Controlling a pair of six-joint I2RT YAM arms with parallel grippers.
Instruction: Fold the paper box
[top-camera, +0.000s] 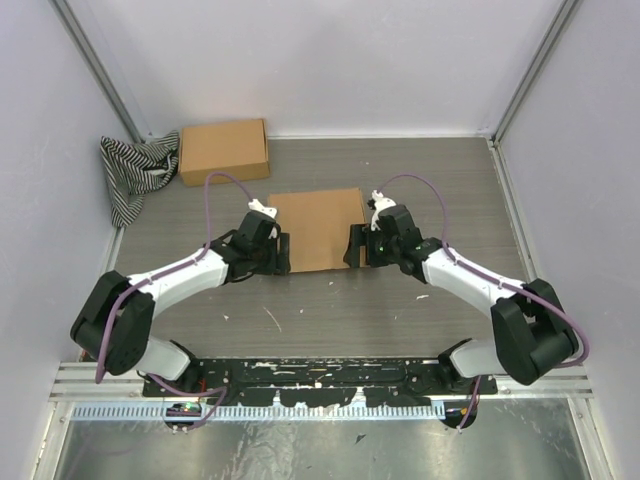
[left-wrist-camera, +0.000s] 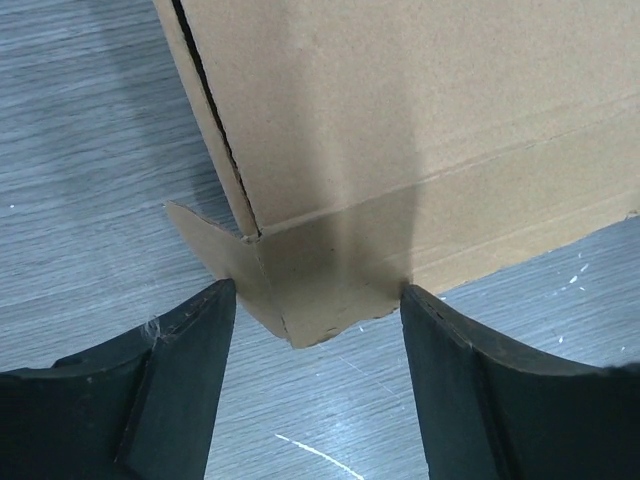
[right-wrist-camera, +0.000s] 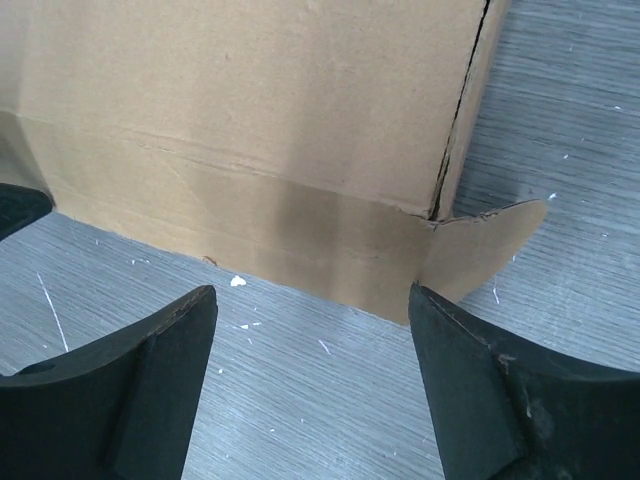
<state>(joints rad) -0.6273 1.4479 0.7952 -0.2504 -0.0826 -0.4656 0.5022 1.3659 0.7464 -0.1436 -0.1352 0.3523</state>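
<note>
Top view: the paper box (top-camera: 315, 225) lies low in the middle of the desk (top-camera: 330, 315). The left end effector (top-camera: 284, 252) and the right end effector (top-camera: 354, 246) sit at its two near corners.

Left wrist view: the jaws are spread wide and hold nothing. They straddle a corner where a small tab (left-wrist-camera: 212, 245) juts out.

Right wrist view: these jaws are also wide and empty, with another tab (right-wrist-camera: 485, 245) near one finger.

The board looks light, stiff and smooth, and likely bends only along its creases. Pinching a tab or flap edge seems best.
</note>
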